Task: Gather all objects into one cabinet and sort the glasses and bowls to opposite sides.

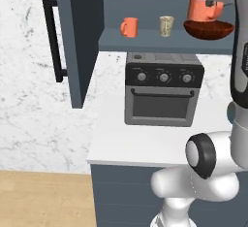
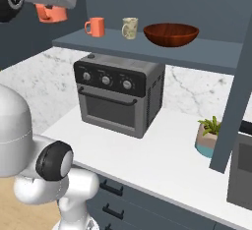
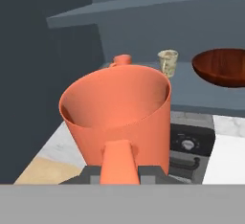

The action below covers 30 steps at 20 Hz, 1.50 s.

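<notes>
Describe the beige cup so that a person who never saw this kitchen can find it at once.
Look above the toaster oven at the open blue-grey cabinet. On its bottom shelf, the beige cup stands in the middle, between an orange mug and a wide dark red-brown bowl. It alone is pale and patterned, and it has a handle.

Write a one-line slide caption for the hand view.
Fingers shut on a glossy orange mug, facing the cabinet shelf with its beige cup.

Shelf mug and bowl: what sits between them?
The beige cup stands on the shelf between the mug and the bowl, apart from both. The right base view shows it best.
</notes>
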Available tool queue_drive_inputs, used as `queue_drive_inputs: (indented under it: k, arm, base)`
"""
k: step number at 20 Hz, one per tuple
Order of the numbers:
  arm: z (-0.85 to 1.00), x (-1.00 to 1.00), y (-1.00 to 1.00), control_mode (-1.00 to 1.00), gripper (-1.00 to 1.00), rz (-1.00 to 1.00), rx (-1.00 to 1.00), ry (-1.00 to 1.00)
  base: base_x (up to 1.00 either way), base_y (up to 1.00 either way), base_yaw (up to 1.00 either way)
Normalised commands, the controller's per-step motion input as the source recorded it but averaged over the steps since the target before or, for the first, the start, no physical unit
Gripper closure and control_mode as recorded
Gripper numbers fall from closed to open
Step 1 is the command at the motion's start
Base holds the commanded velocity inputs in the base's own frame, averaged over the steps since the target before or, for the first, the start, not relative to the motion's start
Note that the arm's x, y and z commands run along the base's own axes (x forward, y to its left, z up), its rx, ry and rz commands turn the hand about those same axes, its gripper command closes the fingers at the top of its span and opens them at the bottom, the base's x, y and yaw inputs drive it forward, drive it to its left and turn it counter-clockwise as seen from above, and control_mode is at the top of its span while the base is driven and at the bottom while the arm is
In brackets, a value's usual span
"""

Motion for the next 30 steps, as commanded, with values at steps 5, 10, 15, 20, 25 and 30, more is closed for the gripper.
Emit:
queue_drive_inputs:
  k: [5,10,15,20,25,30]
  arm:
    - [-0.55,0.52,0.01,-1.0,1.0,0.0,0.1,-0.18]
    - [-0.24,0.64,0.03,-1.0,1.0,0.0,0.02,-0.05]
    - [-0.1,0.85,0.01,-1.0,1.0,0.0,-0.05,0.0]
    - [0.0,0.86,0.0,-1.0,1.0,0.0,-0.14,0.0]
    - [-0.06,0.62,-0.07,-1.0,1.0,0.0,-0.2,0.0]
    - [-0.24,0.43,-0.51,-1.0,1.0,-0.04,-0.11,0.12]
  base:
    - [0.0,0.0,0.0]
    - [0.0,0.0,0.0]
    - [0.0,0.0,0.0]
    - [0.0,0.0,0.0]
    - [0.0,0.0,0.0]
    - [0.0,0.0,0.0]
